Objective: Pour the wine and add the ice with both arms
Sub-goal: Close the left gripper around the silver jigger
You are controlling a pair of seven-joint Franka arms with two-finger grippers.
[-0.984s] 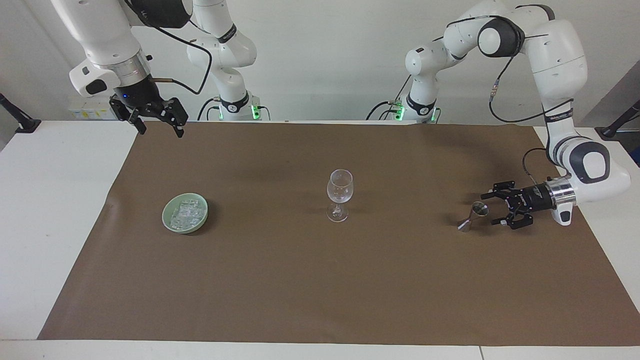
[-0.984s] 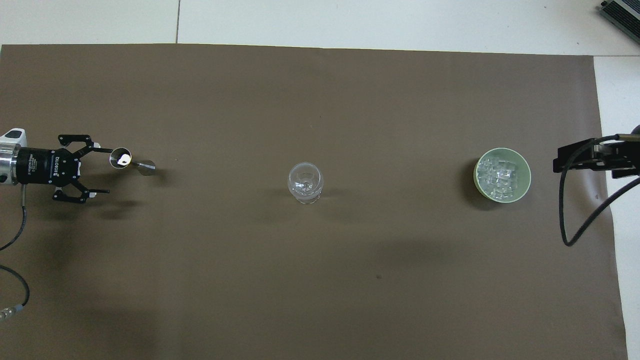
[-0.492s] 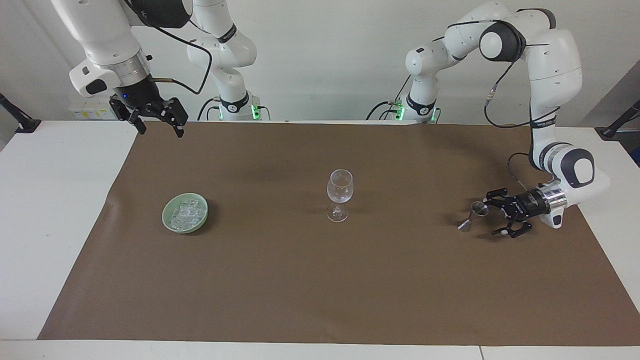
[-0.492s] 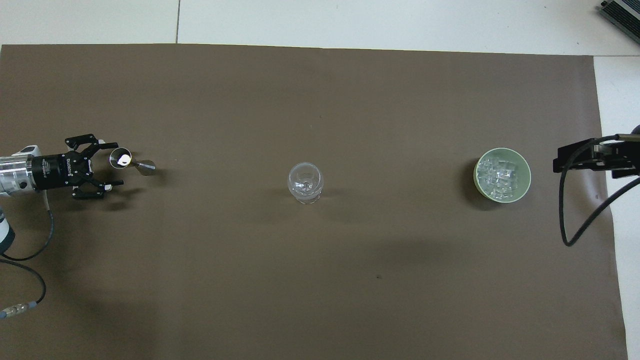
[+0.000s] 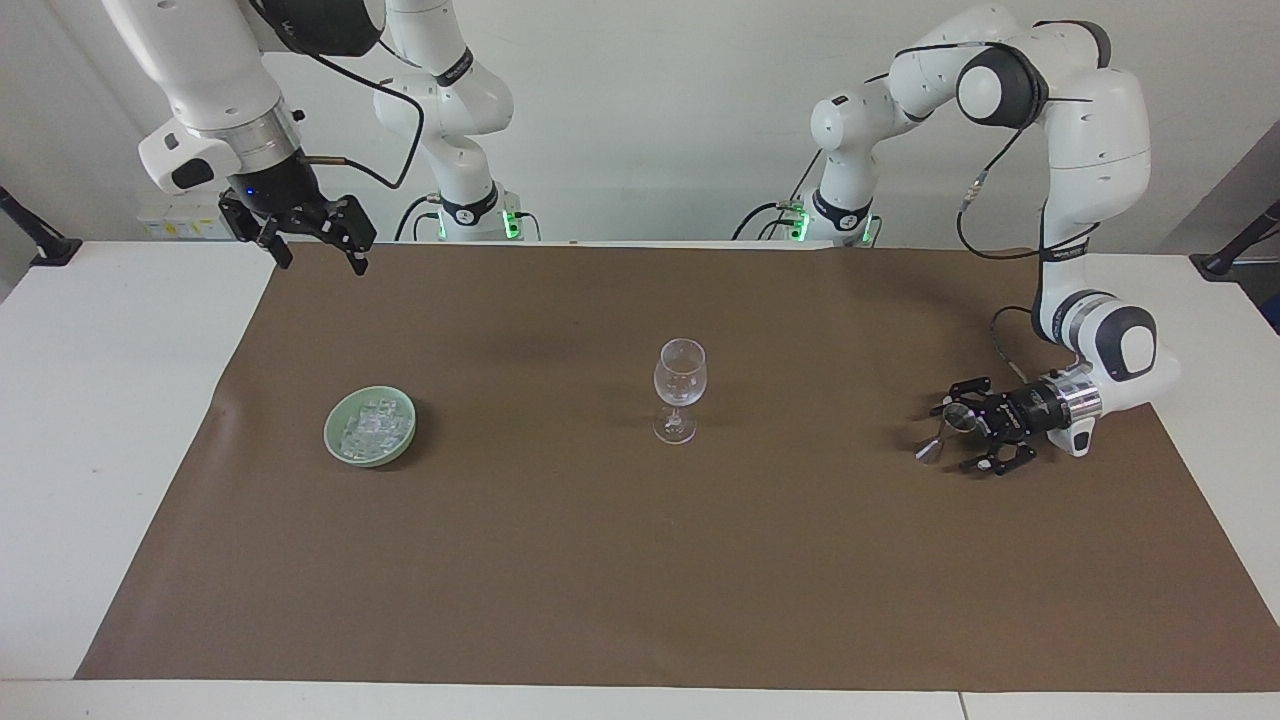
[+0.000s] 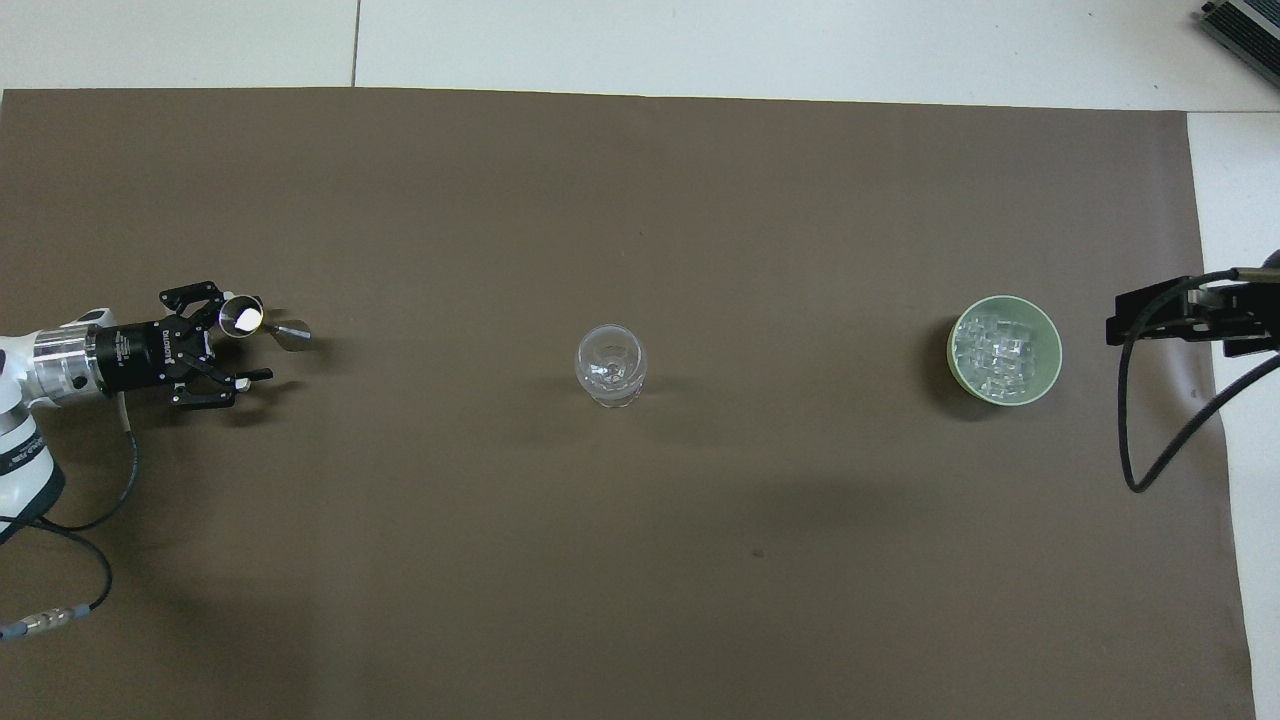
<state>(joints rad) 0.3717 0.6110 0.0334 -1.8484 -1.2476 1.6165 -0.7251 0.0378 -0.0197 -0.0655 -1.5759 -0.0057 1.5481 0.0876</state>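
Ice [image 5: 372,428] is sitting heaped in a pale green bowl [image 5: 335,445] at the lower left of the facing view, on the brown mat [image 5: 640,560] covering the counter [image 5: 90,420]. Cubes are looking small, clear and probably slick and hard, so I am judging a pinch across two flat faces of one cube as the safest hold; a loose grip would likely let it squirt out.

Wine glass [image 5: 679,389] is standing upright at the middle of the frame, well apart from the bowl, thin-stemmed and fragile-looking, apparently empty.

Left gripper [image 5: 968,432] is lying low and level at the right of the facing view, fingers spread wide around a small metal jigger [image 5: 945,432] that is standing upright. Whether a finger is touching it, I cannot tell. Jigger is looking light, stiff and smooth; taking it at the narrow waist seems best, I am guessing, to keep it from tipping.

Right gripper [image 5: 312,250] is waiting high at the upper left of the facing view, over the mat's edge, fingers apart and holding nothing.
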